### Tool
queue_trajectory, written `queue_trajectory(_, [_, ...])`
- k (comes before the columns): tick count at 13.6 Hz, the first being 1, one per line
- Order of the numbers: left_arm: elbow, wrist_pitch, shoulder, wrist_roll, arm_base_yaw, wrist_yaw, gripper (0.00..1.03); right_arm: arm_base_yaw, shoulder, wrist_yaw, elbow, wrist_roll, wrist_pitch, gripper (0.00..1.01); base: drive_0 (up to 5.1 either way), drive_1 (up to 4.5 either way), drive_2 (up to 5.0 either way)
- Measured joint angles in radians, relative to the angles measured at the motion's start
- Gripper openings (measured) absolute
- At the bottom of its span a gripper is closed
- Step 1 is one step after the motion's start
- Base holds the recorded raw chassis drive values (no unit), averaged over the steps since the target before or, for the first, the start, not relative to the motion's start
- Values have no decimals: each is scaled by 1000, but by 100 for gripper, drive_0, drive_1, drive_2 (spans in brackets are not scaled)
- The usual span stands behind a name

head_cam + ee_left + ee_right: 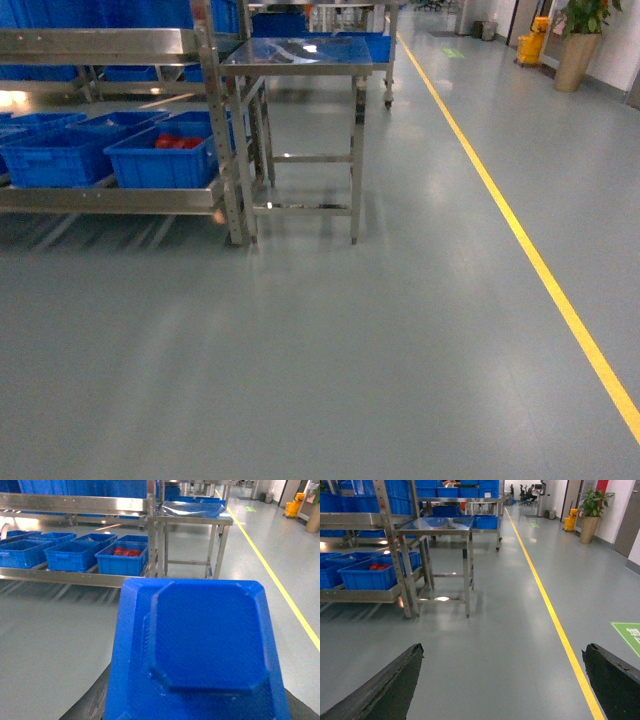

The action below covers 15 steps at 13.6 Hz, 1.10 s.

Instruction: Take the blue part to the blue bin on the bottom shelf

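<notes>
You see the blue part (200,650) filling the lower left-wrist frame, gripped in the left end effector (197,700). The right end effector (502,680) stands open, empty. The bottom shelf (110,197) holds blue bins (60,155) at the head frame's left, close together.

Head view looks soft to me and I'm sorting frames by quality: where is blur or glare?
Head view: rack smeared, glare on table. Left wrist: a blue object fills the foreground. Right wrist: sharper, floor sheen mild.
</notes>
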Motion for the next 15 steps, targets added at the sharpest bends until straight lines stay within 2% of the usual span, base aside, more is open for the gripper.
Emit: queue_trajectory(15, [0,1,0,-1,0,2,43,0,0,0,0,0,-5,98,-4,424,-433])
